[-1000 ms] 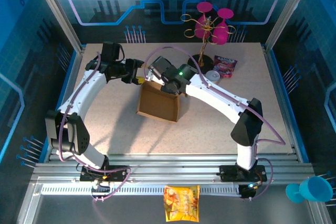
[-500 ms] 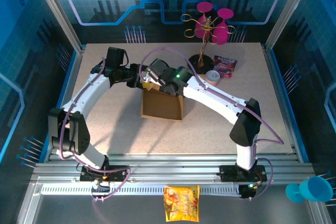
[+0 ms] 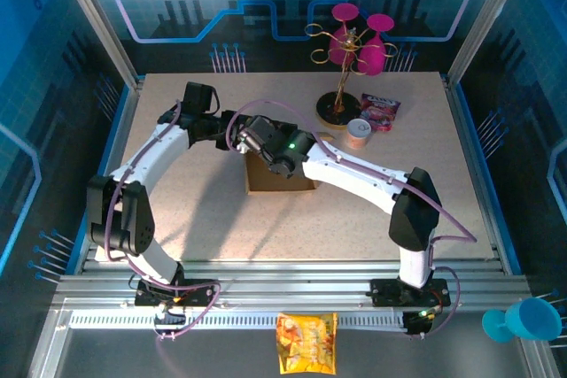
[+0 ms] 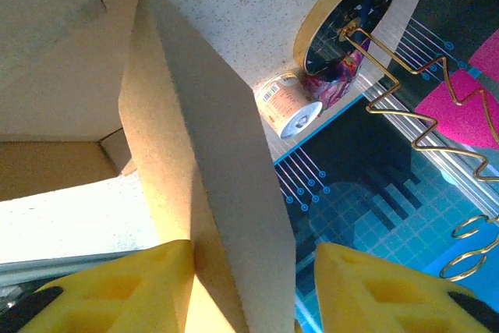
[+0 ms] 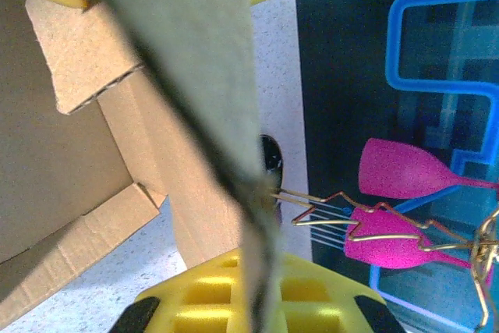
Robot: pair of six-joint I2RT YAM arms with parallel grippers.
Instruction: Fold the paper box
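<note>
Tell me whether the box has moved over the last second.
Yes. The box has shifted right, toward the can, with its near edge farther from the front rail.

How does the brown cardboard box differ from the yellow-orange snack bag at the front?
The paper box is plain brown; the snack bag is yellow-orange and printed. The box is larger than the bag. The box sits on the table between the arms, flaps raised; the bag lies flat in front of the arm bases. The jaws of the right gripper pinch a box flap; nothing touches the bag.

Can (image 3: 358, 134) beside stand (image 3: 337, 109), behind paper box (image 3: 270, 181)
</note>
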